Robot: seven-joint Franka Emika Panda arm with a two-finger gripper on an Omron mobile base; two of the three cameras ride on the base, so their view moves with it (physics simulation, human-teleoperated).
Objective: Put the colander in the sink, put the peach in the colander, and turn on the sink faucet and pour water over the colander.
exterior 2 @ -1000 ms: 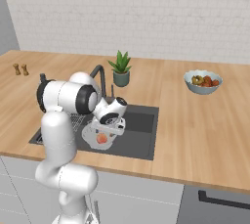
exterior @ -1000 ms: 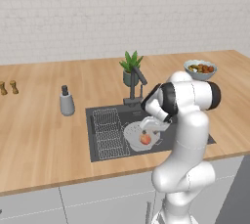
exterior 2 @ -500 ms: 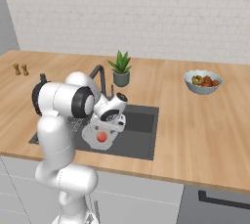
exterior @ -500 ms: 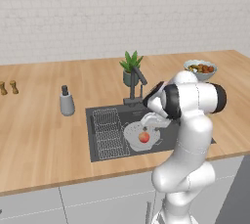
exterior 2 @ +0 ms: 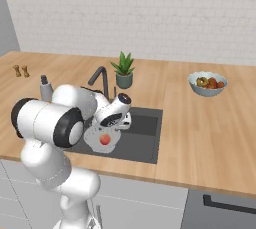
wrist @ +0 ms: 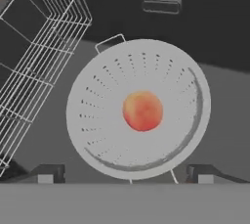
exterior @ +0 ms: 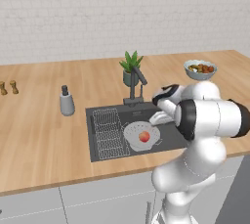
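With the gripper (wrist: 125, 171) now risen, fingers spread wide and empty, the peach (wrist: 142, 111) is resting mid-colander (wrist: 97, 135), leaving the faucet (exterior: 137, 85) at twelve o'clock

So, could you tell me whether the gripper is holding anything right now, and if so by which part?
Nothing is held. The gripper is open and sits above the colander, clear of the peach that lies in its middle.
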